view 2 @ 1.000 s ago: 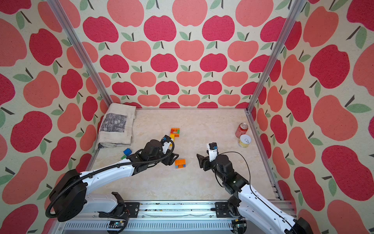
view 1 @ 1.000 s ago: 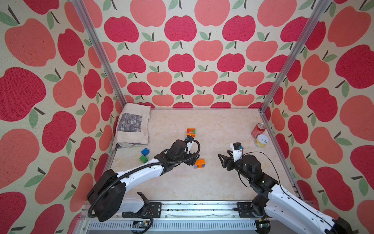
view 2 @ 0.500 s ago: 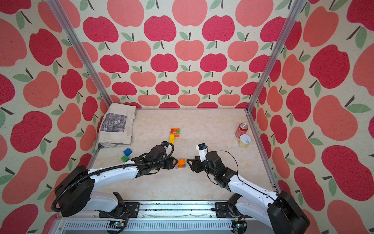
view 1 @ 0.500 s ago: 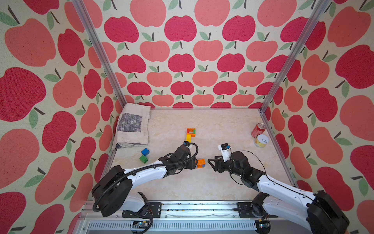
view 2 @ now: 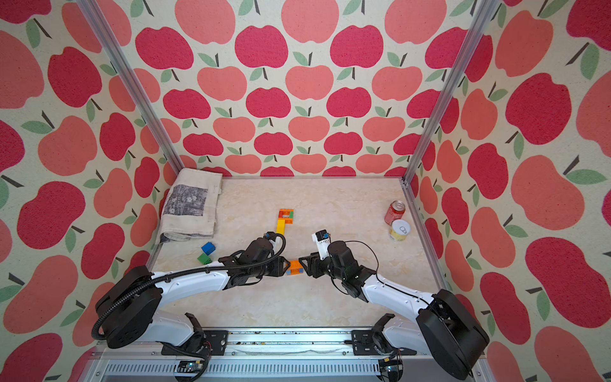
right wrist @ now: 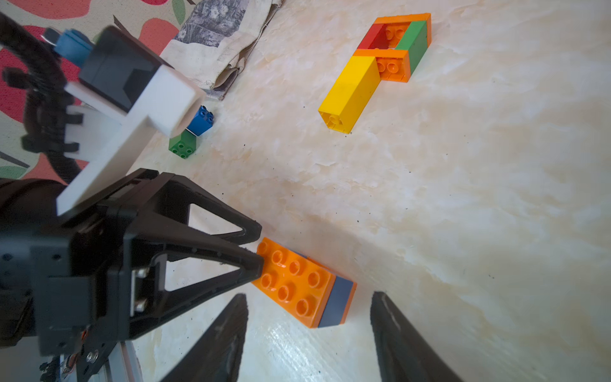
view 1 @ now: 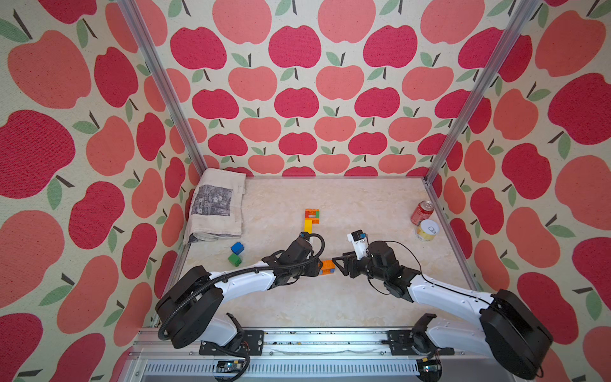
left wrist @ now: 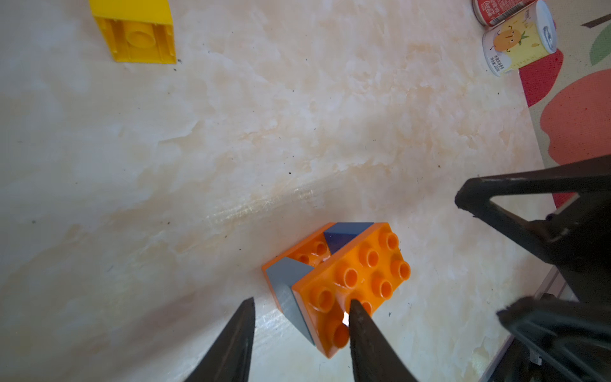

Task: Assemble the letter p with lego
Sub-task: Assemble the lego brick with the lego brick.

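Right wrist view: we count one orange block [right wrist: 299, 287], one P piece [right wrist: 373, 66], one blue brick [right wrist: 200, 120] and one green brick [right wrist: 182, 145]. In both top views we count two cans, red can [view 1: 422, 213] and yellow can [view 1: 426, 230], and one cloth [view 1: 216, 205]. The orange block lies studs up between bench [view 1: 363, 205] centre and front edge, long axis along that edge. Left gripper [right wrist: 260, 247]: narrow at its end, grip undetermined. Right gripper [right wrist: 309, 295]: wide, not touching it.

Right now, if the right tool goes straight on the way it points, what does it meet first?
Most likely the orange and blue brick stack just ahead of the right tool; the left tool is at its far end.
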You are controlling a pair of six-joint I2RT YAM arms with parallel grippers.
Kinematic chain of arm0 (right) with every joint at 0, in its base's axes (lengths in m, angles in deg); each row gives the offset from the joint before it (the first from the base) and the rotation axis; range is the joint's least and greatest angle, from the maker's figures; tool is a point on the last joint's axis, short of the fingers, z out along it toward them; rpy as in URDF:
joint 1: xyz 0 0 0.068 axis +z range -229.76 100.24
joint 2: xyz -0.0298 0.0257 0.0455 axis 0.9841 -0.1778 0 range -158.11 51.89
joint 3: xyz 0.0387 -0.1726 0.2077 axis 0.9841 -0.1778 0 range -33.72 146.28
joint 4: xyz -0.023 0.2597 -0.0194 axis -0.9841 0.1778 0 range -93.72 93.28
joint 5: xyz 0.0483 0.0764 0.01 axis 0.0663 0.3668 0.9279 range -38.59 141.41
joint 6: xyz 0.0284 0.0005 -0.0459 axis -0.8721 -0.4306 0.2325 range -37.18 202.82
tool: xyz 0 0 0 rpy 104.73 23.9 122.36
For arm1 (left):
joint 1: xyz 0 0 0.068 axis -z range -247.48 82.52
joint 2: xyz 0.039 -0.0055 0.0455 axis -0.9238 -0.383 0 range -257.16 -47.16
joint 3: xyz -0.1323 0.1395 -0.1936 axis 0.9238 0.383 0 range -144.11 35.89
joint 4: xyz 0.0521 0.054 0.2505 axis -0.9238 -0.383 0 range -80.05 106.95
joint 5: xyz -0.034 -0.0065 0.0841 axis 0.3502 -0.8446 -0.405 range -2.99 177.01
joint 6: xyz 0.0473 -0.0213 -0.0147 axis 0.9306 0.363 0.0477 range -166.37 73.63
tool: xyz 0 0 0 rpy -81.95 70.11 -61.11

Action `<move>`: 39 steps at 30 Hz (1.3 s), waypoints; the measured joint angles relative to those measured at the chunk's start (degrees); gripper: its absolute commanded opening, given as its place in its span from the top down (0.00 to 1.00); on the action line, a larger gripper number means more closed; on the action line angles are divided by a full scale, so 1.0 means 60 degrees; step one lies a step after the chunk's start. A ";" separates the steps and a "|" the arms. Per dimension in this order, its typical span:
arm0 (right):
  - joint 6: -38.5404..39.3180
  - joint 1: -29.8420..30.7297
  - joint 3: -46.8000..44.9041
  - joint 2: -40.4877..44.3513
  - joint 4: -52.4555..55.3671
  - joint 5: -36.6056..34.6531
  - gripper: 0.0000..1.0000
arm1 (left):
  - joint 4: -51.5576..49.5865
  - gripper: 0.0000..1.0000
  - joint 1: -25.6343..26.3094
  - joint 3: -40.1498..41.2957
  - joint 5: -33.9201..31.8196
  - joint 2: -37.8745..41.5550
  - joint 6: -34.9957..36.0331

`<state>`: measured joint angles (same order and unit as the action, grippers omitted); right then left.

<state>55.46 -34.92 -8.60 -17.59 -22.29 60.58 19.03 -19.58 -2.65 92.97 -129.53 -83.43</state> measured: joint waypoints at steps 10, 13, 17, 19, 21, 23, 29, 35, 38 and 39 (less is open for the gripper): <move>0.0011 0.0193 0.0474 -0.1071 -0.0047 0.0062 0.46 | 0.0415 0.63 0.0000 -0.0004 0.0007 -0.0208 -0.0098; 0.0091 0.0324 0.0510 -0.1443 -0.0106 -0.0182 0.50 | 0.0481 0.64 0.0000 -0.0004 0.0007 -0.0233 -0.0102; 0.0149 0.0459 0.0517 -0.1916 -0.0510 -0.0379 0.55 | 0.0506 0.65 -0.0004 -0.0015 -0.0015 -0.0280 -0.0098; 0.0146 0.0466 0.0514 -0.2018 -0.0736 -0.0408 0.55 | 0.0517 0.66 -0.0025 -0.0015 -0.0047 -0.0280 -0.0098; 0.0142 0.0466 0.0470 -0.2033 -0.0841 -0.0444 0.55 | 0.0532 0.67 -0.0029 -0.0018 -0.0069 -0.0291 -0.0098; 0.0146 0.0481 0.0452 -0.1996 -0.0863 -0.0492 0.55 | 0.0528 0.67 -0.0029 -0.0040 -0.0069 -0.0313 -0.0098; 0.0299 0.0484 0.0459 -0.1366 -0.0146 -0.0696 0.48 | 0.0488 0.59 -0.0029 -0.0106 -0.0102 -0.0357 -0.0069; 0.0841 0.0488 0.0860 -0.0248 0.0903 -0.1133 0.38 | -0.0102 0.44 -0.0087 -0.0514 -0.0098 -0.0506 0.0295; 0.1228 0.0466 0.1071 0.0470 0.1508 -0.1435 0.35 | -0.0433 0.33 -0.0197 -0.0696 -0.0117 -0.0415 0.0583; 0.1362 0.0455 0.1133 0.0743 0.1738 -0.1537 0.34 | -0.0503 0.30 -0.0244 -0.0699 -0.0157 -0.0310 0.0627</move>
<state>63.64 -32.19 -1.80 -13.13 -11.86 51.35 16.02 -21.05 -6.85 92.03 -131.39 -79.67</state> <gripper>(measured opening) 0.645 0.650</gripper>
